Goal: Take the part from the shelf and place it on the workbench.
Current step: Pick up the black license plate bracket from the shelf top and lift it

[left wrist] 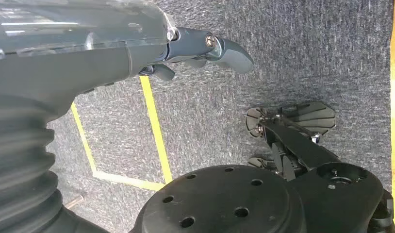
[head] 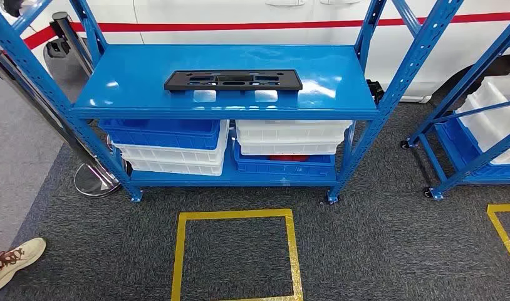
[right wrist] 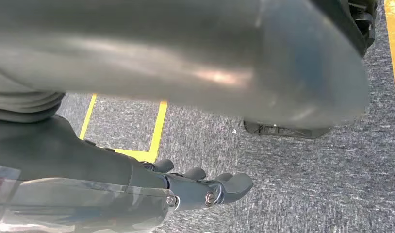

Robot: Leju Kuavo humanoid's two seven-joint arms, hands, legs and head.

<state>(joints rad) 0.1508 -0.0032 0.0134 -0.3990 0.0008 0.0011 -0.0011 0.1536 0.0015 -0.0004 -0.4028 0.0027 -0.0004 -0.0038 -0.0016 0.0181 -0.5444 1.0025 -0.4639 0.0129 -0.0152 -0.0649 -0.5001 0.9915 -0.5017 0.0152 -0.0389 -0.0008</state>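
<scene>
Two robot hands hang over grey carpet, left hand (left wrist: 195,53) and right hand (right wrist: 200,187), each empty with fingers loosely apart. Nearest lies a yellow taped square (head: 237,254). Beyond stands a blue shelf (head: 114,94), crates (head: 284,141) stacked beneath. On top lies the black part (head: 233,80), flat, long axis running left to right.

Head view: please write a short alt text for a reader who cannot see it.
A flat black plastic part lies on the top of a blue metal shelf; blue and white plastic bins sit below. Yellow tape square marks the grey carpet in front.
</scene>
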